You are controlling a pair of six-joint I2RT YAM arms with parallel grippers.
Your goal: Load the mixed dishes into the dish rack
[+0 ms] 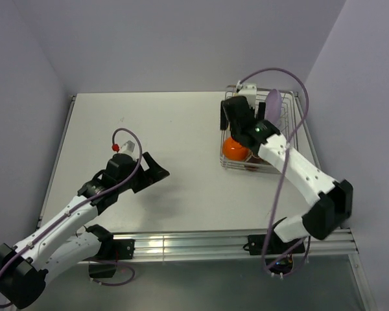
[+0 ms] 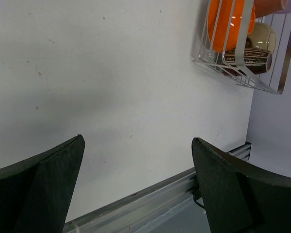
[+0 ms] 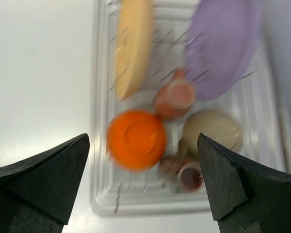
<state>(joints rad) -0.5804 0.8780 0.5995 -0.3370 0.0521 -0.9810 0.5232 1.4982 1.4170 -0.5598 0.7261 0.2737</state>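
Hovering above the rack [image 3: 101,194], my right claw [image 3: 143,140] gapes wide and empty, the orange bowl [image 3: 136,141] straight below it and the plate [image 3: 223,43] on edge beyond. My left claw [image 2: 137,141] gapes wide too, over the table [image 2: 111,73], with the rack well off ahead to its right.

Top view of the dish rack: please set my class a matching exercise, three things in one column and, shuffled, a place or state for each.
1 orange bowl
2 lilac plate
3 dish rack

A stands on edge at the rack's far end
B sits at the far right of the table
C lies at the rack's near left corner

Pairs: 1-C, 2-A, 3-B
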